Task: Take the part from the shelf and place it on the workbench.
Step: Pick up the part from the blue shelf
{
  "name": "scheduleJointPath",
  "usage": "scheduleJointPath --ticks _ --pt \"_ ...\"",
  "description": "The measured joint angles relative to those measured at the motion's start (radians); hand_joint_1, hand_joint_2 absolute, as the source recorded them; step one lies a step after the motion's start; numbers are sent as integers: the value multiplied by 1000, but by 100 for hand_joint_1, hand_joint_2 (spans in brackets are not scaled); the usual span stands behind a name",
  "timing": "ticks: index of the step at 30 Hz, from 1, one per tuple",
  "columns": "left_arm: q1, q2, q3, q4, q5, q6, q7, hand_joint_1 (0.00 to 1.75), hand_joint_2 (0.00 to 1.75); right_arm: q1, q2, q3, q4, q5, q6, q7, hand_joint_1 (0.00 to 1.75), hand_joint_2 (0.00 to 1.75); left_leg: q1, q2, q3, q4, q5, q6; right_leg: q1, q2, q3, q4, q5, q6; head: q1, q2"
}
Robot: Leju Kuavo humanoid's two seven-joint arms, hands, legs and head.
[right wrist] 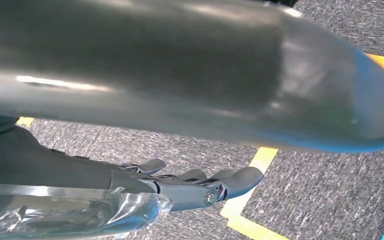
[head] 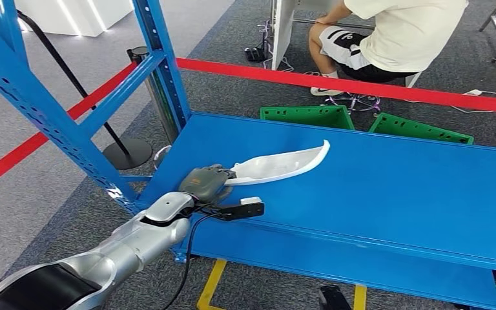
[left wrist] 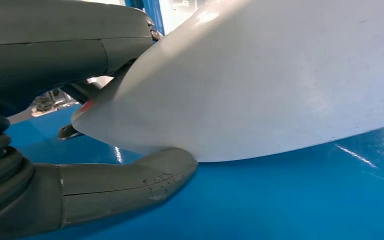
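white part (head: 284, 165) is held just above the blue counter (head: 394, 187) near its left end, its near end pinched by the left hand (head: 205, 183), thumb under and fingers (left wrist: 65, 50) over. left arm reaches forward, low. right hand (right wrist: 200, 187) hangs over the carpet, fingers loosely straight, holding nothing.

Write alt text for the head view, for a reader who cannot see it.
The robot's left hand holds one end of a curved white part just above a blue workbench. Beyond it run a red barrier tape and two green crates, with a seated person behind.
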Motion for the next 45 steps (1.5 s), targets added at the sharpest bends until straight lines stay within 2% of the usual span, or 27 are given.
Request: scheduleJointPath --ticks 2,3,4,6,9,10,13,14,22,45 --pt "-1 0 0 0 2 -7 -5 62 87 0 0 0 0 0 0 0 0 0 0 0 0 0 0 0 0 0 0 0 0 0 0 0" --pt "-1 0 0 0 7 -16 -13 28 87 0 0 0 0 1 0 0 0 0 0 0 0 0 0 0 0 0 0 0 0 0 0 0" --pt "-2 0 1 0 12 -29 -23 15 87 0 0 0 0 2 0 0 0 0 0 0 0 0 0 0 0 0 0 0 0 0 0 0" --pt "-6 1 2 0 22 -62 -43 14 175 0 0 0 0 3 1 0 0 0 0 0 0 0 0 0 0 -1 0 0 0 0 0 0" --pt "-19 1 4 0 24 -97 -59 9 175 -1 0 0 0 4 2 0 0 0 0 0 0 0 0 0 0 -1 1 0 0 0 0 0" --pt "-22 1 4 0 24 -100 -62 33 175 -1 0 0 0 4 2 0 0 0 0 0 0 0 0 0 0 -1 1 0 0 0 0 0" --pt "-25 2 4 0 21 -99 -64 156 175 -1 0 0 0 4 2 0 0 0 0 0 0 0 0 0 0 0 1 0 0 0 0 0" --pt "-24 2 4 0 17 -97 -63 171 175 -1 0 0 0 4 2 0 0 0 0 0 1 0 0 0 0 0 1 0 0 0 0 0" --pt "-18 8 -9 0 -34 -48 -34 169 175 -1 0 0 0 0 2 -3 0 0 0 0 0 0 0 0 0 -1 1 0 0 0 0 0" --pt "-20 18 -17 0 -17 -44 -56 169 175 -1 0 -1 0 -1 2 -6 0 0 0 -1 0 0 0 0 0 -1 0 0 0 0 0 0"
